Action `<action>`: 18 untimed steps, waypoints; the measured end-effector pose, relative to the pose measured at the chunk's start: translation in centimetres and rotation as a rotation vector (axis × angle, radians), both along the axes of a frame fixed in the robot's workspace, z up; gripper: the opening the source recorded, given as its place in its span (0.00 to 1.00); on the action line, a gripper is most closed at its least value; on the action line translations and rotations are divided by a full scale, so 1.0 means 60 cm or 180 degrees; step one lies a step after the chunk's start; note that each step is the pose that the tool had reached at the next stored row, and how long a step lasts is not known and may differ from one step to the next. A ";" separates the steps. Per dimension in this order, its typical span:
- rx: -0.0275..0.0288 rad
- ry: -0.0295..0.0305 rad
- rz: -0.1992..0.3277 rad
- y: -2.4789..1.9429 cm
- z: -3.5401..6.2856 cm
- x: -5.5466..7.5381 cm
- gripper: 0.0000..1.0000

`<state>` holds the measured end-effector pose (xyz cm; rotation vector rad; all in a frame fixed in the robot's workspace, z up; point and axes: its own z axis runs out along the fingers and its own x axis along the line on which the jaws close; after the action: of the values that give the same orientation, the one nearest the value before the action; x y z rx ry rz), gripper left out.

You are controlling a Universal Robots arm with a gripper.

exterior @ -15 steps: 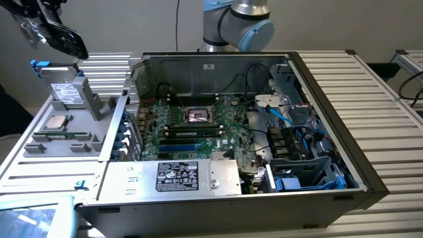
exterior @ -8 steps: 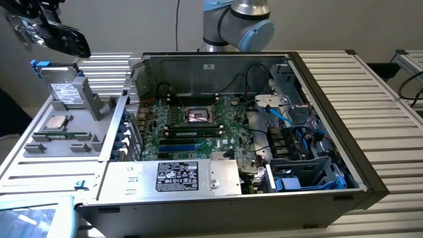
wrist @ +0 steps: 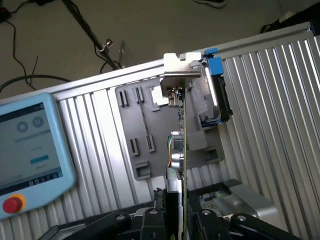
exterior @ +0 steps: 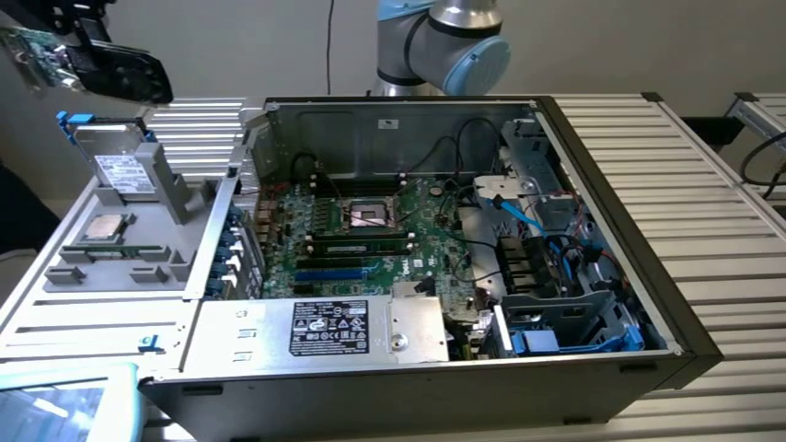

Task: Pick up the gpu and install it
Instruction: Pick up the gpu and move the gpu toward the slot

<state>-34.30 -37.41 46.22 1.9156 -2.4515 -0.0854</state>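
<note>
I look at a computer case (exterior: 368, 138) lying open on a slatted metal table (exterior: 700, 184). Inside, a green motherboard (exterior: 424, 239) carries a square processor socket (exterior: 368, 215), with a memory stick (exterior: 359, 246) seated near it. A blue cable (exterior: 522, 214) crosses the bays at the exterior view's right. Beside the case, a grey parts tray (exterior: 123, 267) holds a white-labelled silver drive (exterior: 120, 166) standing on edge and a processor (exterior: 105, 227) lying flat. A light-blue pendant (wrist: 30, 145) with a red button rests near the tray.
</note>
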 end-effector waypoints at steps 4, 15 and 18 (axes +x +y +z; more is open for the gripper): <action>0.0000 0.0000 0.0230 0.0000 0.000 0.000 0.28; 0.0000 0.0000 0.0859 0.0000 0.000 0.000 0.28; 0.0000 0.0000 0.0904 0.0000 0.000 0.000 0.28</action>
<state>-34.30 -37.41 46.23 2.2379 -2.1508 -0.0779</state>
